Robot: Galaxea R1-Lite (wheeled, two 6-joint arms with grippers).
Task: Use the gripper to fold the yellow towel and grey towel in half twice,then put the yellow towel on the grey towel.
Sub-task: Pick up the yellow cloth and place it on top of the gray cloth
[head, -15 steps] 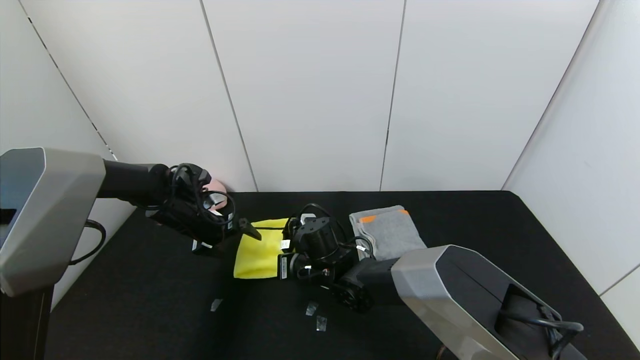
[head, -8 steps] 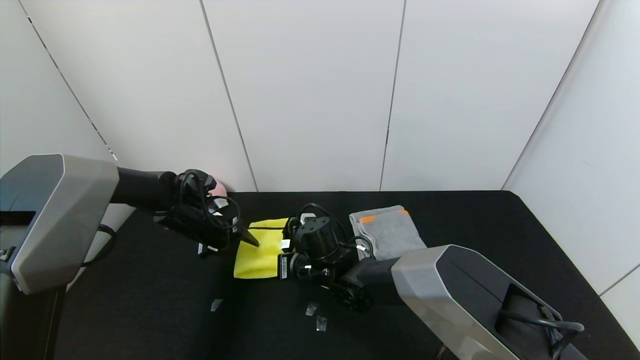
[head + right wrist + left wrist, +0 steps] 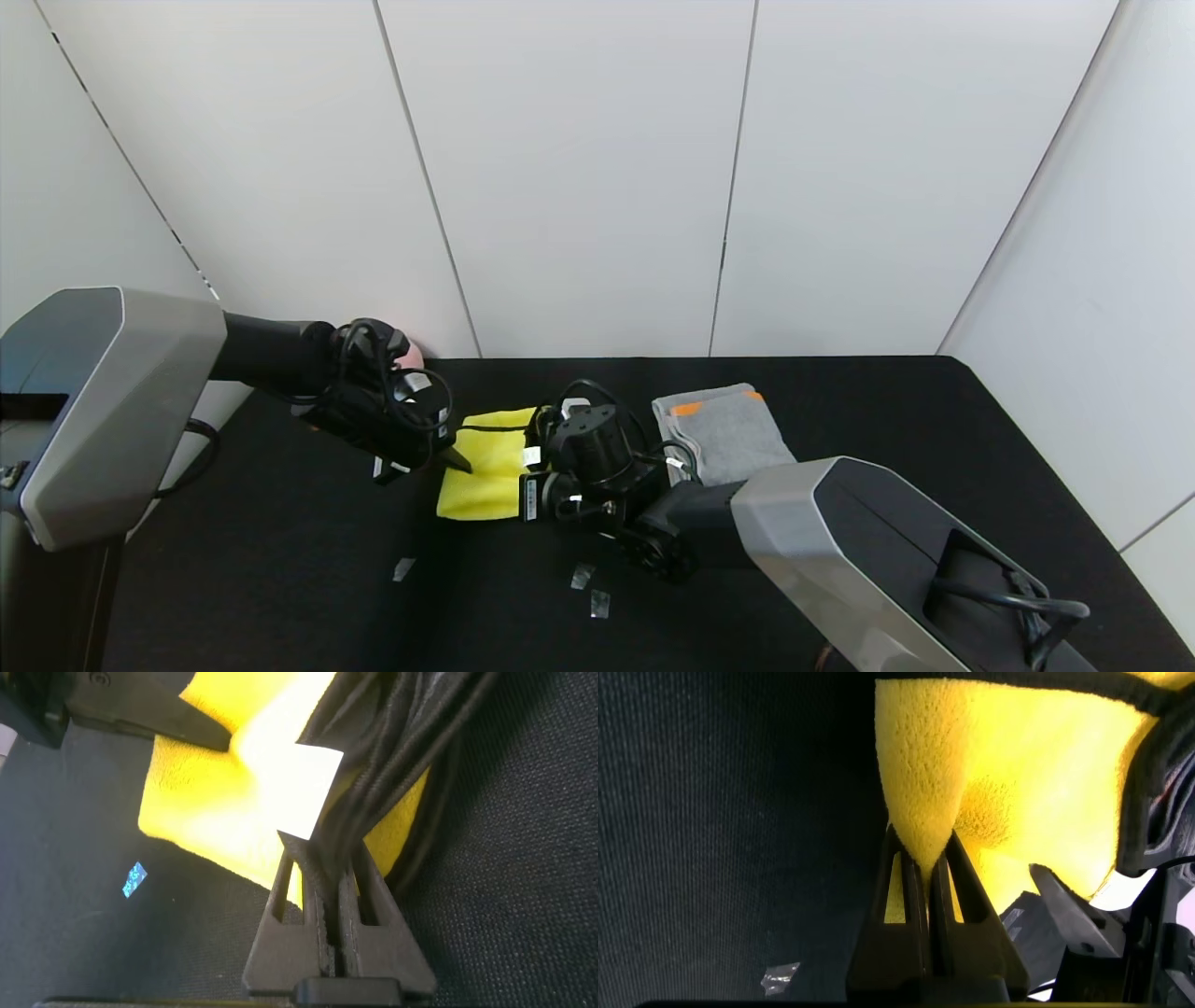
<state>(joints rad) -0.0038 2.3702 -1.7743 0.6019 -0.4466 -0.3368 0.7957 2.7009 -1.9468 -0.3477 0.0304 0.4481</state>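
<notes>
The yellow towel (image 3: 490, 462) lies folded on the black table, left of centre. My left gripper (image 3: 457, 459) is at its left edge, and the left wrist view shows that gripper (image 3: 924, 859) shut on a pinched-up fold of the yellow towel (image 3: 1018, 775). My right gripper (image 3: 322, 854) is at the towel's right side, shut on its dark-trimmed edge beside the white tag (image 3: 304, 793). In the head view its fingers are hidden under the wrist. The grey towel (image 3: 728, 434) lies folded to the right, orange band at the far end.
A pink plush (image 3: 411, 353) sits at the back left corner behind my left arm. Small bits of clear tape (image 3: 590, 588) lie on the black table (image 3: 280, 560) near the front. White wall panels close off the back and both sides.
My left gripper has come down and toward me to the yellow towel's left edge and gone from open to shut on it. The right arm has not moved.
</notes>
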